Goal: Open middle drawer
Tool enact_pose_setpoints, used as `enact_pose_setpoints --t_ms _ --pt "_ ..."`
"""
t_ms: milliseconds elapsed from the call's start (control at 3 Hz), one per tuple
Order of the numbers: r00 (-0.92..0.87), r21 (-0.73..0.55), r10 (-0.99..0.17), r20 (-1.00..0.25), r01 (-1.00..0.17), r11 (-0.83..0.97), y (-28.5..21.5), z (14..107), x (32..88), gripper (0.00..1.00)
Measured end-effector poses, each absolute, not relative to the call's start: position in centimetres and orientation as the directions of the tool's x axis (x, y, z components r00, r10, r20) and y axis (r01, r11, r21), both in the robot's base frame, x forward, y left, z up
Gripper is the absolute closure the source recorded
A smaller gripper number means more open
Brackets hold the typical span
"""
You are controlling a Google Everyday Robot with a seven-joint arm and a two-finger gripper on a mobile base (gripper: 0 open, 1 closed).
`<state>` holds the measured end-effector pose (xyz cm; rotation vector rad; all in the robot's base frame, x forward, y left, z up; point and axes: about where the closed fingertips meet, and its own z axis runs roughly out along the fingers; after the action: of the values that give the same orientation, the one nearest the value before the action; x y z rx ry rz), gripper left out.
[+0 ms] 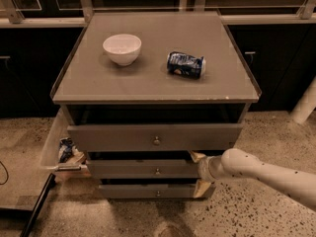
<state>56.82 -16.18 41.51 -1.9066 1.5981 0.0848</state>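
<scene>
The middle drawer (143,169) is a low grey front with a small round knob (157,171), between the taller top drawer (118,137), which stands pulled out a little, and the slim bottom drawer (143,191). My gripper (199,173) comes in from the right on a white arm (266,174) and sits at the right end of the middle drawer's front. It is open, with one tan finger (196,156) above that front and the other (201,188) below it. It is well right of the knob.
A white bowl (122,48) and a blue can (185,65) lying on its side rest on the cabinet top (148,85). A clear bin (54,147) with small items hangs at the cabinet's left side. Dark cabinets stand behind, and a white post (306,102) at the right.
</scene>
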Motion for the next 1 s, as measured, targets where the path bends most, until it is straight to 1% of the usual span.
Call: enact_pose_setpoints --t_ms 1000 --pt "0.23 -0.367 -0.849 -0.476 -0.929 -0.046 -16.3 38.8 58.0 0.0"
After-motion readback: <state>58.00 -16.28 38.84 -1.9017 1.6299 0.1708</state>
